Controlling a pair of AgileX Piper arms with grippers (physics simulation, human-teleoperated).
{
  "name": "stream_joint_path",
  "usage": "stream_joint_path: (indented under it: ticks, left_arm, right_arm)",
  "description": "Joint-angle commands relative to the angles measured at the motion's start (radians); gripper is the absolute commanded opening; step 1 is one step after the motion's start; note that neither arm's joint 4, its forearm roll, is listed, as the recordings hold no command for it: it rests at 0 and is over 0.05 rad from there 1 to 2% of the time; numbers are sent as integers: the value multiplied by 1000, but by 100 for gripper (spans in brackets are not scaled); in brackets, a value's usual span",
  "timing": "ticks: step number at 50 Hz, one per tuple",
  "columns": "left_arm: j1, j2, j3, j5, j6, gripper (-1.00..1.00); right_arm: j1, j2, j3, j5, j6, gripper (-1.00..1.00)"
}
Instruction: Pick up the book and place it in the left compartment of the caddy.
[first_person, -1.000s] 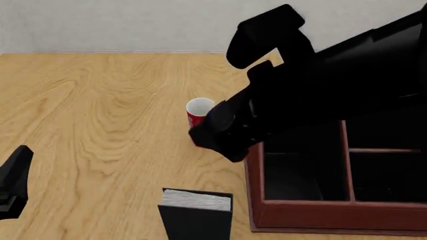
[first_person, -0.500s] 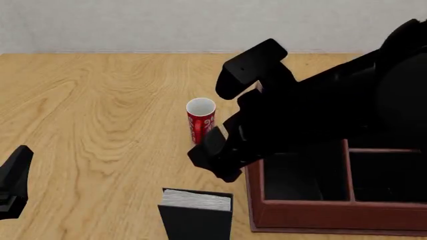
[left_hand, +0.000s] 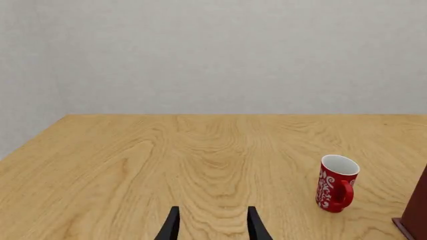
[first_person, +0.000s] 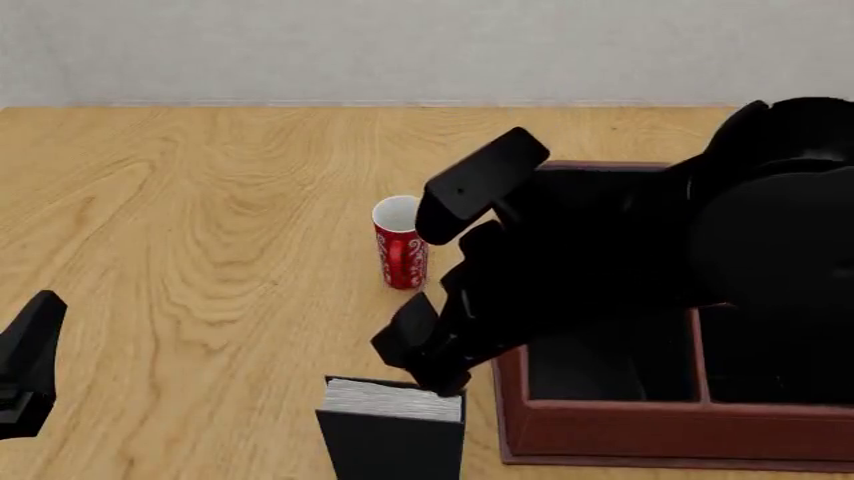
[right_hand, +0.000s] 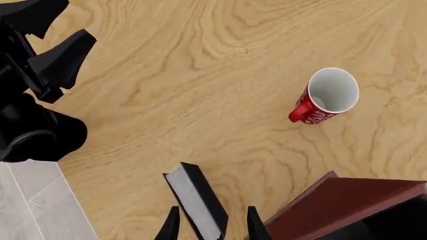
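The black book (first_person: 391, 438) stands upright near the table's front edge, white-grey page edge up, left of the caddy (first_person: 627, 432). My right gripper (first_person: 424, 372) hangs just above the book's top. In the right wrist view the gripper (right_hand: 212, 227) is open, with its fingers on either side of the book (right_hand: 197, 200), apart from it. The left compartment (first_person: 582, 368) is partly hidden by the right arm. My left gripper (left_hand: 212, 230) is open and empty, low at the table's left (first_person: 27, 365).
A red mug (first_person: 400, 255) stands upright behind the book and left of the caddy; it also shows in the left wrist view (left_hand: 335, 183) and the right wrist view (right_hand: 325, 97). The caddy's corner (right_hand: 340, 200) lies close beside the book.
My right arm has moved down and toward the near edge, from over the mug to just above the book. The mug is now uncovered. The left arm has not moved.
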Motion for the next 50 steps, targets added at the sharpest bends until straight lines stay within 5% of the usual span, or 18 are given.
stream_joint_path:
  ticks: [1,50]
  left_arm:
    - [0,0,0,0,0,100]
    - [0,0,0,0,0,100]
  right_arm:
    - [11,25,15,-16,3,100]
    - [60,137,70,-111,74,100]
